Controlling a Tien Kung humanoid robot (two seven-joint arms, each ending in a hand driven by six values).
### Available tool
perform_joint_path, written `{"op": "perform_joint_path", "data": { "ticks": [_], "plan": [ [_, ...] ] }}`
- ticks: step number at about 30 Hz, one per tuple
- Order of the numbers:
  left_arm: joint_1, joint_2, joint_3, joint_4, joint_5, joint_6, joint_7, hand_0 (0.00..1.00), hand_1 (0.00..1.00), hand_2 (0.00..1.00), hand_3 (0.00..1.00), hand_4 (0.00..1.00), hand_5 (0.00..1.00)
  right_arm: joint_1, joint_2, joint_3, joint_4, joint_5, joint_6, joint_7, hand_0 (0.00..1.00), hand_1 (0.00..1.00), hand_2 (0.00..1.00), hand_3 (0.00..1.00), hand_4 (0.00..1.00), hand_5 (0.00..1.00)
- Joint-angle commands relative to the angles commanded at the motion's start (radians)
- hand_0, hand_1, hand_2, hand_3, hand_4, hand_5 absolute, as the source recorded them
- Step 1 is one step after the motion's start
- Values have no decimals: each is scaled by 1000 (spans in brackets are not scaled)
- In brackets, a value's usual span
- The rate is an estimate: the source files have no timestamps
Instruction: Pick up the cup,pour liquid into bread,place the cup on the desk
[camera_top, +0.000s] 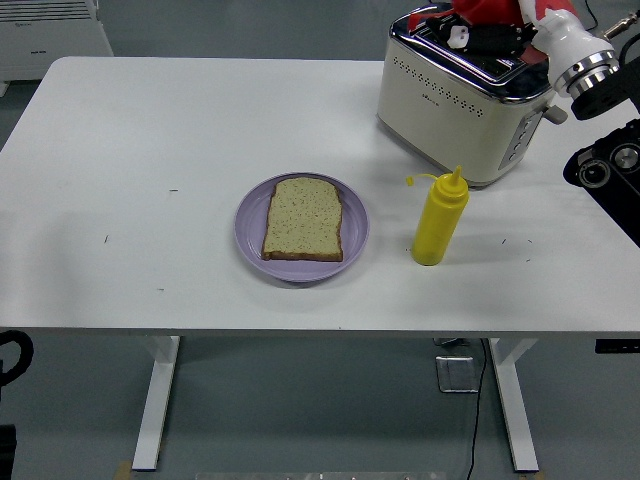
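Head view. White table (150, 150) carries a purple plate (301, 229) near centre with one slice of bread (303, 218) lying flat on it. Just right of the plate stands a yellow squeeze bottle (439, 217), upright, cap off and hanging by its tether at the nozzle. Behind the yellow bottle, at the far right of the table, sits a cream and chrome toaster (465, 93).

Right hand (487, 32) is raised above the toaster top at the picture's upper edge, partly cropped. Black fingers are wrapped around a red squeeze bottle (484, 10); only a part of the red body shows above the hand, the rest is cut off by the frame, so its tilt cannot be told. The bottle is off the table, well apart from the bread. White and metal wrist (577, 52) leads off to the right edge.

At the lower left corner, only a dark arm part (12, 355) shows below the table edge; no left hand appears.
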Motion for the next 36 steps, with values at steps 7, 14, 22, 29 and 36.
{"op": "perform_joint_path", "data": {
  "ticks": [7, 14, 22, 29, 36],
  "plan": [
    [0, -2, -3, 0, 0, -1, 0, 849, 856, 884, 825, 620, 998, 99, 42, -255, -22, -292, 168, -39, 64, 75, 212, 308, 794, 314],
    [0, -1, -11, 0, -1, -1, 0, 849, 855, 883, 825, 617, 998, 129, 22, -252, -70, -566, 183, -49, 64, 76, 215, 311, 791, 313],
    [-3, 0, -14, 0, -1, -2, 0, 849, 855, 882, 825, 616, 998, 130, 8, -135, -53, -566, 183, -53, 62, 75, 217, 313, 787, 313],
    [-5, -2, -12, 1, 0, -3, 0, 849, 855, 882, 826, 620, 998, 146, 46, -305, -6, -566, 187, -50, 61, 72, 216, 316, 780, 313],
    [-2, -1, -17, 0, 1, -2, 0, 849, 854, 880, 826, 620, 998, 129, 46, -184, -27, -566, 196, -64, 68, 79, 217, 321, 766, 304]
  ]
}}
